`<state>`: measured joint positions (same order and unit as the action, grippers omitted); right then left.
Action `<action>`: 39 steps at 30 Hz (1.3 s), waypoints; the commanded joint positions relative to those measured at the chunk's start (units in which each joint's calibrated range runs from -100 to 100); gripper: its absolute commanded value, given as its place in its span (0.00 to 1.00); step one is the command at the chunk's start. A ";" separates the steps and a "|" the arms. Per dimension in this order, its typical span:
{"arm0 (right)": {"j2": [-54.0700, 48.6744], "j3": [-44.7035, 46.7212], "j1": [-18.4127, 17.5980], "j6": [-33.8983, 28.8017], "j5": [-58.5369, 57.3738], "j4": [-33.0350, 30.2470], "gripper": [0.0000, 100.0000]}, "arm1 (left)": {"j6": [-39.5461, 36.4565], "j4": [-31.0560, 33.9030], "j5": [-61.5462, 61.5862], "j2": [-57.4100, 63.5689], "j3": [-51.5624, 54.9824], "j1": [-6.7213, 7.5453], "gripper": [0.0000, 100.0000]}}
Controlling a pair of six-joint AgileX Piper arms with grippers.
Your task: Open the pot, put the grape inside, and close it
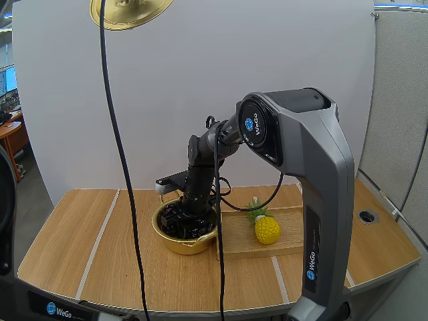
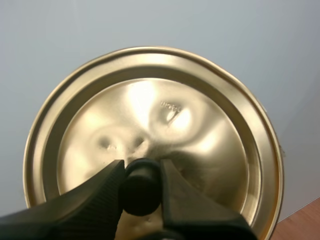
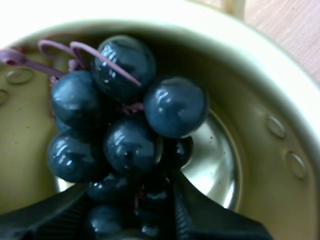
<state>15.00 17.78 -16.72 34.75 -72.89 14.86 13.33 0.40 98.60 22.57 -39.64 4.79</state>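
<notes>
Right gripper (image 3: 129, 192): inside the pot (image 3: 280, 100), fingers clamped on the lower berries of the bunch of grapes (image 3: 125, 115). The bunch is within the pot walls, just above the pot floor. I cannot tell whether it touches the floor.

Step in hand, as judged: deposit the grapes.
1. Lower until the bunch rests on the pot floor, central to the pot rim.
2. Open the fingers fully. The stem loops lie away from the fingers and should not snag.
3. Withdraw straight up, clear of the pot rim.

Beside the pot, to its right: a wooden tray (image 1: 241, 242) carrying a toy pineapple (image 1: 267, 229). Neither is needed.

High above the pot and beyond it: the lid (image 2: 200, 100), gripped at its black knob (image 2: 141, 187) by the left gripper (image 2: 141, 167). Hold it there until the right arm is clear of the pot. Then bring it down level and centred on the pot rim.
</notes>
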 commanded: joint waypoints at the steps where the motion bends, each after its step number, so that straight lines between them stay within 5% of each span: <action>1: -0.32 0.46 0.19 -2.24 0.09 -0.13 0.82 | -0.16 0.96 -2.15 0.46 -0.43 0.18 0.00; 5: -0.32 0.46 0.19 -3.48 0.22 -0.13 1.00 | -0.16 0.96 -2.15 0.46 -0.43 0.18 0.00; 21: -4.38 0.46 0.19 -3.48 1.96 -0.13 1.00 | -0.16 0.96 -2.15 0.46 -0.43 0.18 0.00; 39: -22.77 0.46 0.19 -3.48 4.29 1.94 1.00 | -0.16 0.96 -2.15 0.46 -0.43 0.18 0.00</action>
<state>-4.81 18.11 -16.72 31.32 -68.74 15.99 13.33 0.40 98.60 22.57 -39.64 4.79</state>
